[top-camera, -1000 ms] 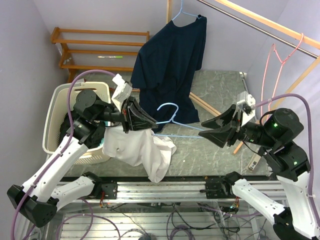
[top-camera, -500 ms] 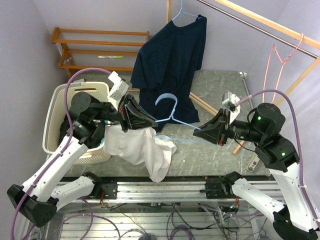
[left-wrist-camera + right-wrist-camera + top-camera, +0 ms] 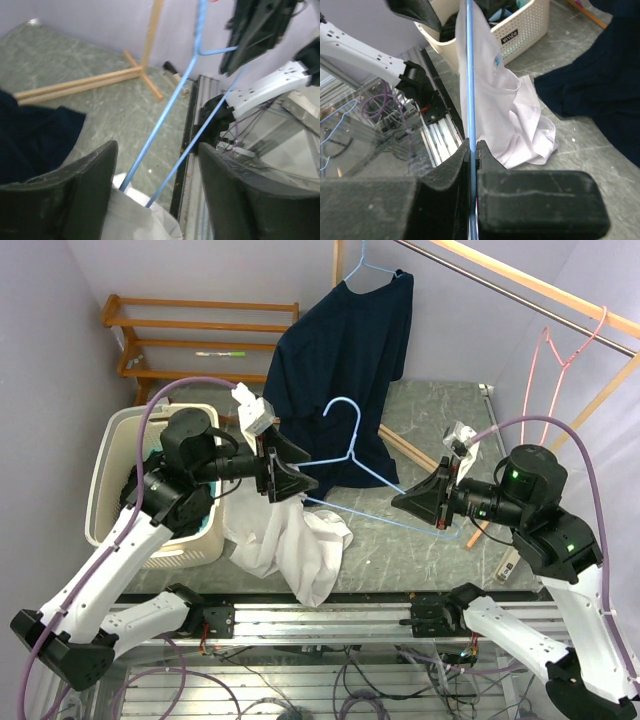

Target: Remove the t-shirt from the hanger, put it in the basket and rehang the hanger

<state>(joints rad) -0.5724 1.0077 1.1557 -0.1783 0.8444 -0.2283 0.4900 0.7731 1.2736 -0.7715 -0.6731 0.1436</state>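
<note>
white t-shirt (image 3: pixel 285 545): heaped at the near edge of the tabletop (image 3: pixel 440 410), just beside the basket (image 3: pixel 103 480). its upper folds are lifted and still threaded on the left end of the blue hanger (image 3: pixel 470 75); in the left wrist view both wires run down into the cloth.

the hanger spans the gap between the two arms, with its hook raised in front of the dark t-shirt (image 3: pixel 340 370) that hangs at the far side.

change over the last second: the hold has passed from one arm to the other. the right gripper (image 3: pixel 473 147), which stood apart from the wire with its fingers spread, is now pinched tight on the hanger's right end. the left gripper (image 3: pixel 157 150), which was clamped on the bunched cloth and wire, has let go. its fingers now stand apart on either side of the wires, touching neither as far as can be seen. the cloth has sagged lower.

meaning for the task: the shirt is loosened but not yet off. with the right arm anchoring the hanger, the freed left gripper can probably take the cloth alone and draw it off the left end. a fold snagging on the wire is the likely hitch.
</note>
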